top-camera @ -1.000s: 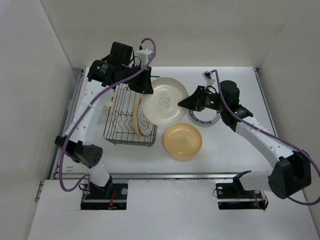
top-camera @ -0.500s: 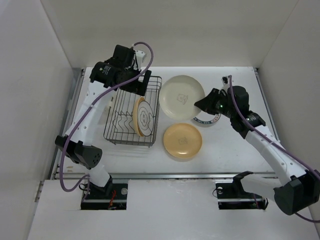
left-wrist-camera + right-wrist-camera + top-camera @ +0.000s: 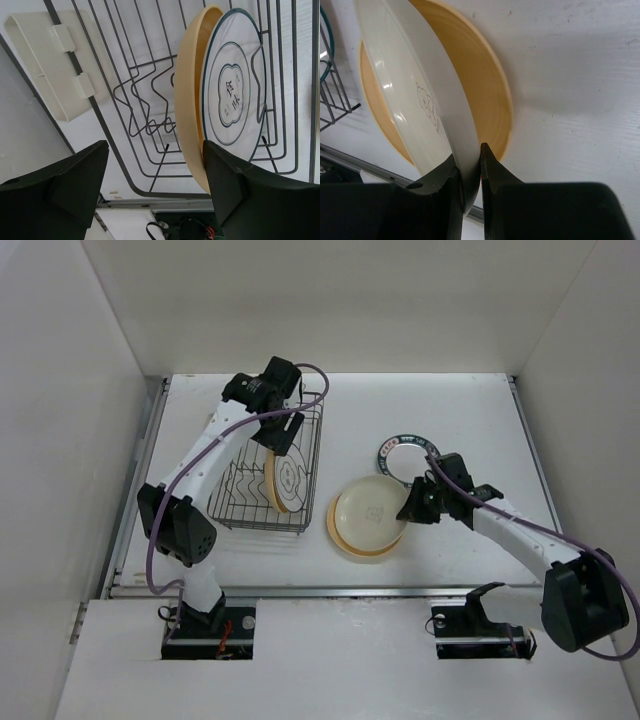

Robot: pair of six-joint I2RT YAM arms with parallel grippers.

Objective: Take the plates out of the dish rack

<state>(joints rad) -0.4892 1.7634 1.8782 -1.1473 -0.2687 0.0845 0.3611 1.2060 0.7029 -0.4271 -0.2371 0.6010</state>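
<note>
The dish rack (image 3: 235, 495) stands at the left with two plates upright in it, a yellow-tan plate (image 3: 192, 115) and behind it a white ringed plate (image 3: 235, 95). My left gripper (image 3: 284, 437) hangs open over the rack. In the left wrist view the left gripper (image 3: 155, 185) has one finger close beside the yellow-tan plate's lower rim. My right gripper (image 3: 412, 508) is shut on the rim of a cream plate (image 3: 368, 510), tilted low over a yellow plate (image 3: 362, 552) lying on the table. The right wrist view shows the right gripper (image 3: 470, 170) pinching the cream plate (image 3: 405, 85) above the yellow plate (image 3: 485, 85).
A white plate with a dark ringed rim (image 3: 395, 455) lies flat behind the right gripper. The rack carries a white clip (image 3: 55, 65) on its left side. White walls enclose the table on three sides; a metal rail (image 3: 330, 590) runs along the near edge.
The left gripper let go of the cream plate, opened and swung back over the rack. The right arm carried the cream plate forward and down onto the yellow plate.
</note>
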